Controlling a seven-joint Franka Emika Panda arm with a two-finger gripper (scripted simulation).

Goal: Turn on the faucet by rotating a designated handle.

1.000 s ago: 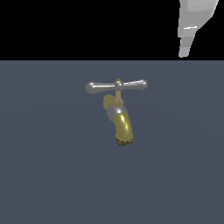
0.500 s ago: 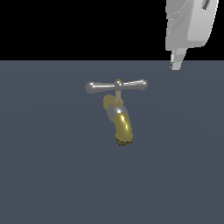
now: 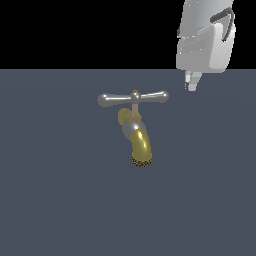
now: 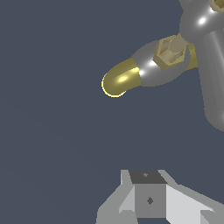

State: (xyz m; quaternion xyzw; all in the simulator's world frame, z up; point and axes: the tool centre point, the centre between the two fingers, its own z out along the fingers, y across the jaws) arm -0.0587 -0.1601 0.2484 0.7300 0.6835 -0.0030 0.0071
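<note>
My gripper [image 3: 191,84] hangs at the upper part of the exterior view's right side, its pale grey body filling that corner and only a short stub of finger showing below it. It touches nothing, and it sits above and to the exterior view's right of the handle [image 3: 133,98], near that end of the bar but clearly apart from it. From the exterior view my fingers [image 3: 192,81] look like one narrow tip, and in the wrist view I see only grey finger parts [image 4: 148,199] at the picture's edge, so I cannot tell whether they are spread or pressed together. The faucet [image 3: 135,129] stands on the flat dark blue-grey surface [image 3: 60,200], about the middle of the exterior view. Its handle is a shiny silver crossbar with rounded ends, lying level across the top of a thin brass stem [image 3: 135,106]. Below the stem is the silver-grey body, and from it the brass-yellow spout [image 3: 140,148] curves downward toward the camera. In the wrist view the spout [image 4: 120,79] and the body show from another side, with part of the silver crossbar [image 4: 210,57] running past them.
</note>
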